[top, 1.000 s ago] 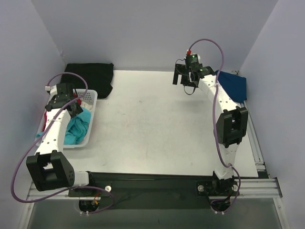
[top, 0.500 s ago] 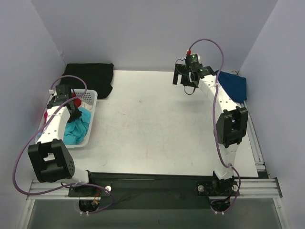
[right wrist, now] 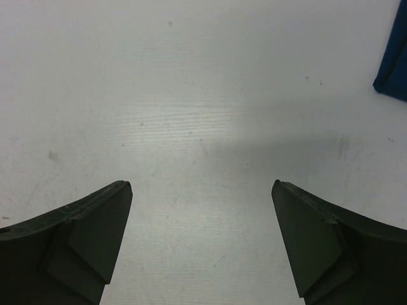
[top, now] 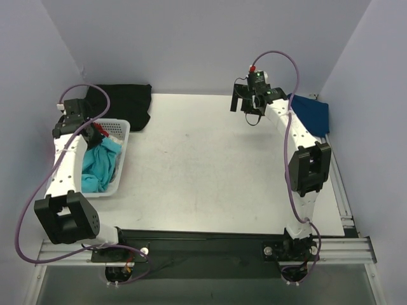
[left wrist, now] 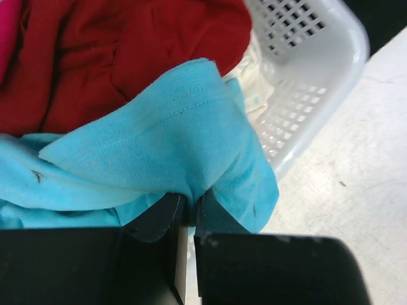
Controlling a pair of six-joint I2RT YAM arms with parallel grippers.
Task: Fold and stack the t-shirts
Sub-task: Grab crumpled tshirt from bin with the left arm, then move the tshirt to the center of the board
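While the left claw (left wrist: 189, 204) pinches a fold of the teal shirt (left wrist: 159, 140) over the basket (left wrist: 321, 70), the right claw (right wrist: 202, 190) hangs spread wide above bare desk (right wrist: 203, 95).
The teal shirt lies mostly inside the basket at the desk's left edge, overlapping the red shirt (left wrist: 121, 44); the navy shirt (top: 310, 113) sits at the far right edge, and a black cloth (top: 124, 105) lies behind the basket.

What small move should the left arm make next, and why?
Probably lift up and out toward the table: the left gripper is shut on a fold of the turquoise shirt, whose bulk lies in the basket against the red shirt.
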